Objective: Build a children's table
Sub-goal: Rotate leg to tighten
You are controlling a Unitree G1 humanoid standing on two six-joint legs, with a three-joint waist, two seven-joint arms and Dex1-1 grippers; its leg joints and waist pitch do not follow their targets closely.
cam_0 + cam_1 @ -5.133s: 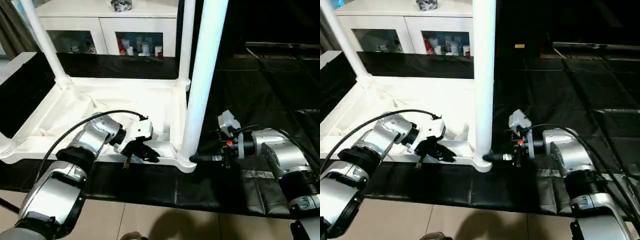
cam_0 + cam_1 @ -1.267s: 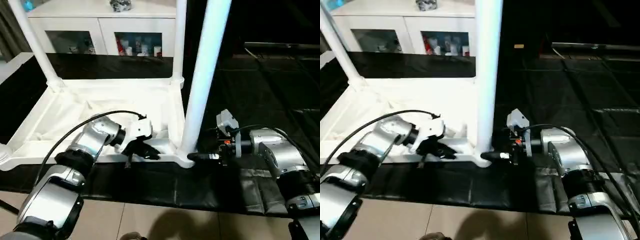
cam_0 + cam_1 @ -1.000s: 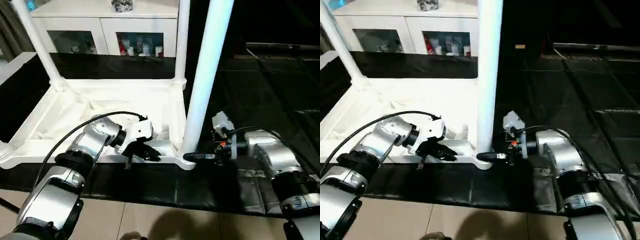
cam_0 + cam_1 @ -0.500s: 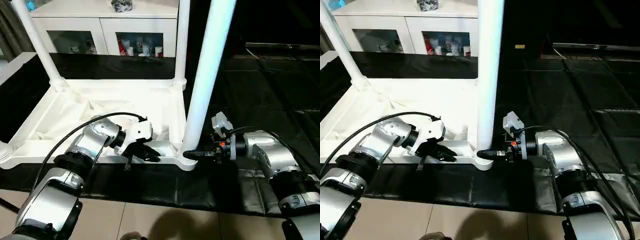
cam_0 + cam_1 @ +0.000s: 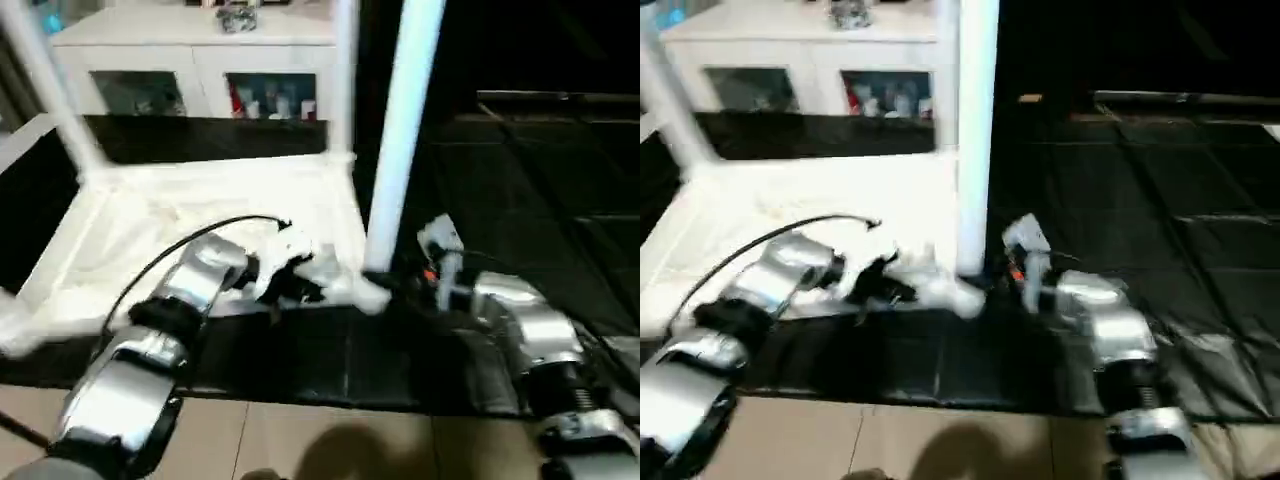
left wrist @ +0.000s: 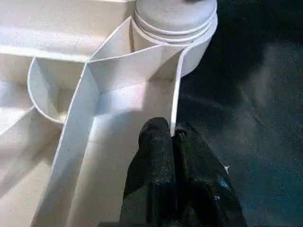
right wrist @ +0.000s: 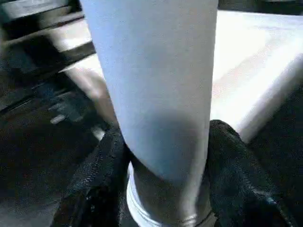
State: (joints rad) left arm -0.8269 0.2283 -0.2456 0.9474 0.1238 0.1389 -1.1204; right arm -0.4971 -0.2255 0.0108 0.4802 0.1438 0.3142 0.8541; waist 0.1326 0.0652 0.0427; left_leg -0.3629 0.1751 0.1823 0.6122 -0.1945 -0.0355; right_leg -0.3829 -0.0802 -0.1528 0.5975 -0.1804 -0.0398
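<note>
Meanwhile the left end effector (image 6: pixel 173 137) is pinching the near rim of the upturned table top (image 5: pixel 190 215), fingers closed on the thin wall. Beside it, the right end effector (image 7: pixel 163 179) is clasping the near-corner leg (image 5: pixel 400 120) just above its socket.

Upturned white plastic table top (image 6: pixel 118 101): smooth, satin ribs. Round white plastic leg (image 7: pixel 156 85): smooth, faint sheen. Black gripper fingers (image 6: pixel 154 165): matt, finely grained rubbery surface. Black floor mat (image 5: pixel 1120 220): matt, slightly creased. Silver forearm shells (image 5: pixel 520 325): glossy metal look.
</note>
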